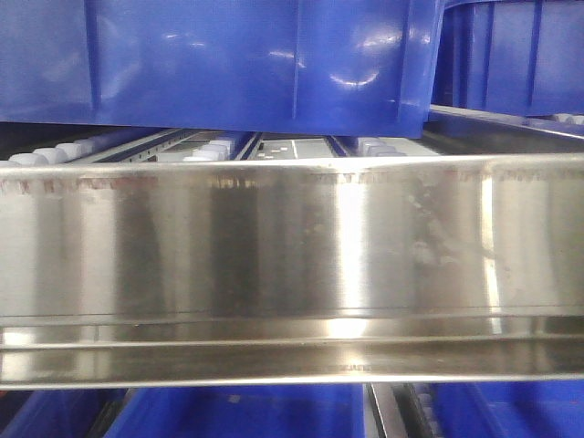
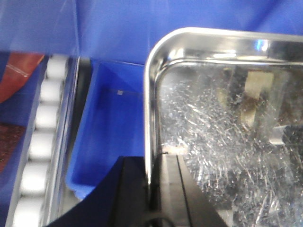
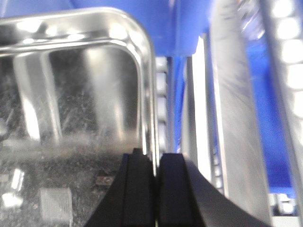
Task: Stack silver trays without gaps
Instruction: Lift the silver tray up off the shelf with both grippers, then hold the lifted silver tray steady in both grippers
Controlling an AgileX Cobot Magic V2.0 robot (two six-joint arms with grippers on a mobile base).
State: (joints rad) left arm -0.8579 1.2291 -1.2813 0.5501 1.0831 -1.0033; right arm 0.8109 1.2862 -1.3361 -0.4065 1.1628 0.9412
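One silver tray (image 2: 227, 118) with a scratched, shiny floor hangs between my two grippers. In the left wrist view my left gripper (image 2: 152, 163) is shut on the tray's left rim, one finger inside the tray and one outside, just below the rounded corner. In the right wrist view the same tray (image 3: 71, 94) shows its right corner. There my right gripper (image 3: 155, 158) is shut on the right rim, with the thin metal edge pinched between its black fingers. Neither gripper shows in the front view.
A wide brushed-steel band (image 1: 292, 246) fills the front view, with blue bins (image 1: 228, 64) above and below it. A blue bin (image 2: 109, 132) and a row of white rollers (image 2: 45, 137) lie left of the tray. Steel rails (image 3: 236, 118) and more rollers (image 3: 289, 71) run on its right.
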